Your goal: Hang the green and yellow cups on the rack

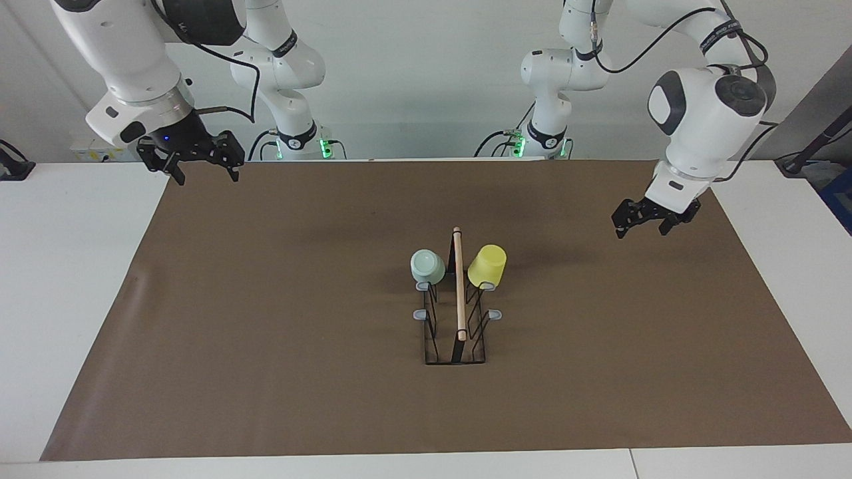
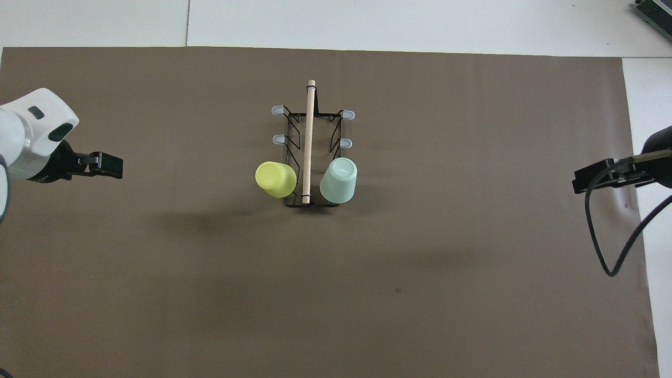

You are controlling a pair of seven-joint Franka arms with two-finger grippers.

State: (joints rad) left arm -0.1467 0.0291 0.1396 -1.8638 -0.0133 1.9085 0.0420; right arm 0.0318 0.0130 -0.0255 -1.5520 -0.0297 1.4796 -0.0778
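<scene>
Both cups sit upside down on the rack (image 1: 456, 313) prongs nearest the robots, so they drain: green cup (image 1: 427, 266), yellow cup (image 1: 487, 265). The left gripper (image 1: 649, 219) and right gripper (image 1: 193, 159) hang spread and empty, well apart from the rack, so the job looks done.

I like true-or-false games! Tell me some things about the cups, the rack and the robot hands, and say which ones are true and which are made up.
1. The yellow cup hangs on the rack. True.
2. The green cup lies on the brown mat. False: it hangs on the rack too, across the wooden rod from the yellow one.
3. The left gripper holds the yellow cup. False: it is open and empty, up over the mat.
4. The right gripper is open and holds nothing. True.
5. Four prongs on the rack are bare. True.
</scene>
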